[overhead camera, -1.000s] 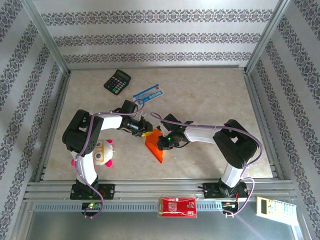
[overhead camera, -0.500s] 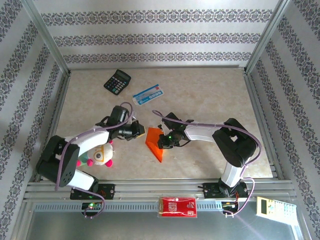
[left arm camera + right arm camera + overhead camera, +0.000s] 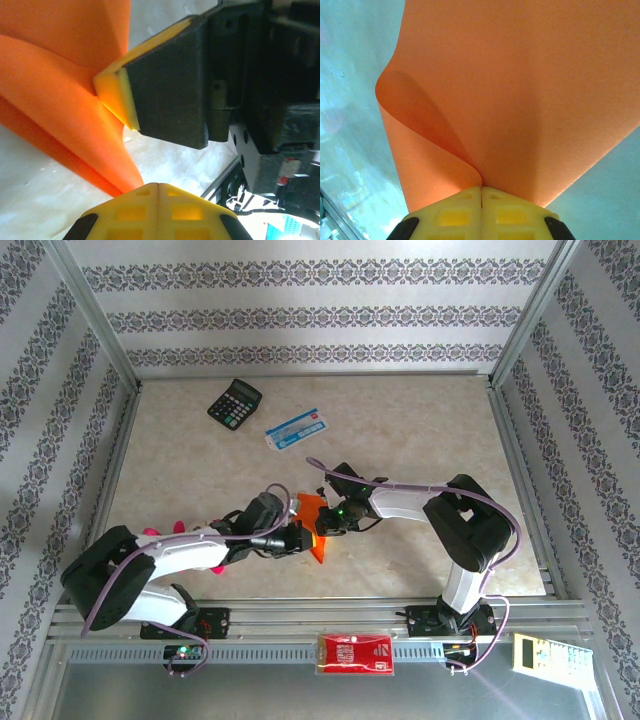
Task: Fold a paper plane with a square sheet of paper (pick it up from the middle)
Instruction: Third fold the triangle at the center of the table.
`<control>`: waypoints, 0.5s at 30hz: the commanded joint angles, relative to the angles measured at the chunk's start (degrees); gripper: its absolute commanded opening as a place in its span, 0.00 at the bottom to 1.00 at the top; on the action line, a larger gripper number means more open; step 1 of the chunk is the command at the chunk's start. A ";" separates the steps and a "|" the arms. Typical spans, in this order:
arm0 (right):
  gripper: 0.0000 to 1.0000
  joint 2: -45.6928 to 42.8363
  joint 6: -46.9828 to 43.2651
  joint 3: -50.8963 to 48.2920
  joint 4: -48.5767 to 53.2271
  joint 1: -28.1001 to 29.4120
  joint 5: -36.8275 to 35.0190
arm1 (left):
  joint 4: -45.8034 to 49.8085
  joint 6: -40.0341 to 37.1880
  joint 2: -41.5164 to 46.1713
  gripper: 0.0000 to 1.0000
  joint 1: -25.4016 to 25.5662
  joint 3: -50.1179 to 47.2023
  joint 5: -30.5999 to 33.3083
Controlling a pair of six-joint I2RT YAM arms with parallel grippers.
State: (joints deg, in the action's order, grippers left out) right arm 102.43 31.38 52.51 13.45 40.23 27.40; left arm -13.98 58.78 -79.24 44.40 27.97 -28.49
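The bright orange sheet of paper (image 3: 311,511) is bent into a loose fold and held off the table at mid-front. My right gripper (image 3: 322,524) is shut on its edge; in the right wrist view the paper (image 3: 520,90) curls out from between the closed fingertips (image 3: 481,188). My left gripper (image 3: 297,540) sits low, at the sheet's lower left edge. It is shut (image 3: 159,186) with nothing between its pads. The paper (image 3: 60,100) tapers down beside the left gripper, with the right gripper (image 3: 114,91) pinching it above.
A black calculator (image 3: 234,401) and a blue-and-white packet (image 3: 293,428) lie at the back left. A red packet (image 3: 355,652) rests on the front rail, a white device (image 3: 545,655) at front right. Pink toy parts (image 3: 152,533) peek from behind my left arm.
My left arm has swung forward and stretched low across the toy, its gripper moving from the sheet's upper left to its lower left. The right gripper keeps hold; the paper has shifted slightly.
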 commanded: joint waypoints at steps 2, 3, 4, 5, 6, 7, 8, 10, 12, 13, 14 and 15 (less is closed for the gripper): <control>0.00 4.34 0.02 -1.98 4.53 -0.61 -7.03 | -8.39 4.37 -4.87 0.00 3.24 0.66 2.43; 0.00 4.35 0.04 -2.06 4.48 -0.66 -6.88 | -9.85 4.90 -5.83 0.00 3.84 0.61 2.60; 0.00 4.43 0.04 -2.08 4.54 -0.60 -6.92 | -10.25 5.19 -6.47 0.00 4.29 0.85 2.65; 0.00 4.44 -0.08 -2.15 4.63 -0.65 -6.92 | -10.20 5.22 -7.20 0.00 4.61 1.26 2.66; 0.00 4.37 -0.08 -2.23 4.54 -0.61 -7.01 | -10.33 5.30 -7.64 0.00 4.88 1.51 2.77; 0.00 4.31 -0.09 -2.31 4.56 -0.59 -7.01 | -10.82 5.47 -7.81 0.00 5.07 1.45 2.83; 0.00 4.30 -0.29 -2.33 4.51 -0.72 -7.05 | -10.87 5.62 -8.02 0.00 5.16 1.54 2.84; 0.00 4.30 -0.39 -2.43 4.65 -0.72 -7.13 | -10.35 5.49 -8.14 0.01 5.17 1.64 3.04; 0.00 4.37 -0.51 -2.37 4.52 -0.76 -7.02 | -10.07 5.38 -8.29 0.02 5.17 1.65 3.26; 0.00 4.40 -0.53 -2.37 4.56 -0.75 -7.01 | -9.88 5.29 -8.42 0.02 5.17 1.82 3.31; 0.00 4.44 -0.57 -2.27 4.55 -0.74 -7.02 | -9.22 4.98 -8.46 0.03 5.17 2.17 3.46; 0.00 4.50 -0.63 -2.25 4.64 -0.76 -7.01 | -9.03 4.95 -8.70 0.03 5.17 2.31 3.56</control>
State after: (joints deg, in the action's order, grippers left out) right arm 102.48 31.35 52.51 13.43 40.21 27.53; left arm -21.47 63.31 -87.20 48.80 28.60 -26.20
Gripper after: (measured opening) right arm 0.049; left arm 0.064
